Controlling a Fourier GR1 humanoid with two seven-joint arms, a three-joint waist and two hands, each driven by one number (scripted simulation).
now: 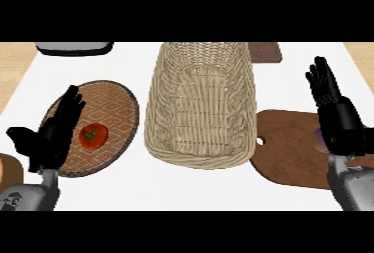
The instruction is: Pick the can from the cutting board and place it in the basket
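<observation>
Forearms: the left forearm (29, 195) and the right forearm (352, 185) are coming in from the near edge, each carrying a black hand out over the white surface (197, 190).
Right robot hand: the right robot hand (337, 118) is standing over the cutting board (288, 148) with its fingers stretched straight and pressed side by side, pointing away from the robot. It is pinching nothing that I can see. It looks to be lining up beside the can, ready to close round it.
Can: the can (319, 139) is showing only as a small purple sliver at the inner edge of that palm, over the board. The hand is hiding the rest, so I cannot tell whether the can is standing or lying, or whether the palm is touching it.
Left robot hand: the left robot hand (55, 133) is resting open over the near rim of a round woven plate (113, 106), fingers straight, thumb spread sideways, holding nothing. It seems parked out of the way.
Tomato: a tomato (93, 135) is sitting on that plate just beside the left fingers.
Basket: the long wicker basket (201, 108) is lying between plate and board, just beside the board's handle end, so the carry should be a short one inward.
Progress: the grasp is looking not yet made, and nothing is lying in the basket.
Far edge: a dark object (73, 48) and a brown block (264, 52) are sitting well apart from the work.
</observation>
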